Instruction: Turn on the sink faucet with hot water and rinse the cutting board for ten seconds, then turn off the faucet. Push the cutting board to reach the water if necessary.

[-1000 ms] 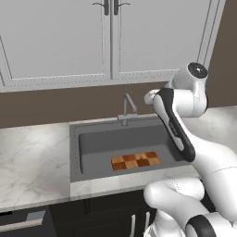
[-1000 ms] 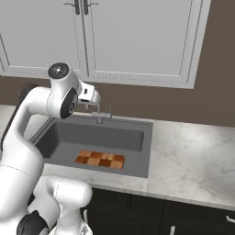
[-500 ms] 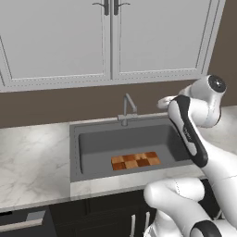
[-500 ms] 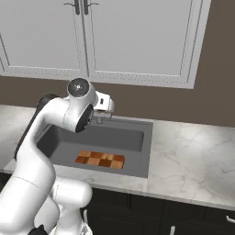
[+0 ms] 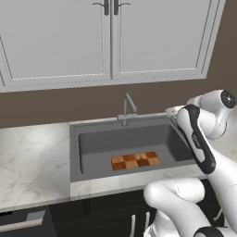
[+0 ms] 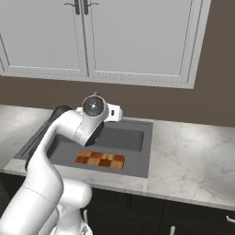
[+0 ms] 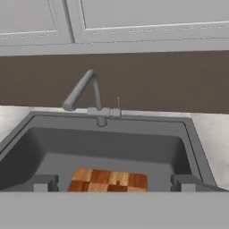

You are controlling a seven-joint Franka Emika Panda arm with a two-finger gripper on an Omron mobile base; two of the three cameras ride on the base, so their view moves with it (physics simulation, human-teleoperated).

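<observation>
Jaws wide, gripper (image 7: 112, 184) empty, hanging back from the faucet (image 7: 91, 96). No water running. Board (image 5: 135, 161) flat on the sink (image 5: 74, 152) floor, near the front, off from under the spout. Best approach: straight at the lever (image 7: 117, 107), then a nudge toward hot.
</observation>
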